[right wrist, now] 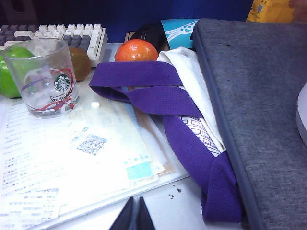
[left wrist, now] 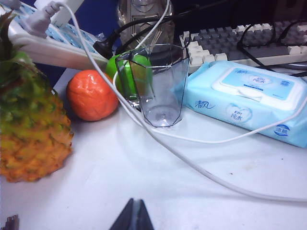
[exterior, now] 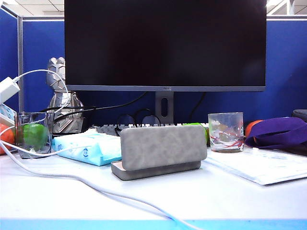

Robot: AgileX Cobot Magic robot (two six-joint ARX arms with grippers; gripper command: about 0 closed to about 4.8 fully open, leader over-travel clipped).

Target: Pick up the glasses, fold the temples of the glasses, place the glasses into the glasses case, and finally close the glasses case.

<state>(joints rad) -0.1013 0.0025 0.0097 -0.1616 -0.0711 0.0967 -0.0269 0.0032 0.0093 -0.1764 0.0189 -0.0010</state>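
The glasses [exterior: 138, 119] are sitting behind the glasses case [exterior: 160, 151], temples unfolded, in front of the keyboard [exterior: 108, 128] under the monitor [exterior: 165, 43]; the case is standing open in mid-table, its grey lid raised toward the camera. The thin dark rims are looking light, springy and easily bent, and the lenses slick and scratchable, so a pinch on the bridge or on one rim near a hinge is probably suiting them better than any hold on a lens. The case is looking stiff with a grippy suede skin, likely closing with a push on the lid. The left gripper [left wrist: 133, 215] is hovering clenched and empty over bare table near the square glass [left wrist: 158, 84] and tissue pack [left wrist: 249, 98], and only this view is catching the rims from above [left wrist: 261, 36]. The right gripper [right wrist: 134, 214], likewise clenched on nothing, is hanging over papers [right wrist: 72, 163] beside the swirled tumbler [right wrist: 45, 76] and purple strap [right wrist: 163, 100], showing neither task item
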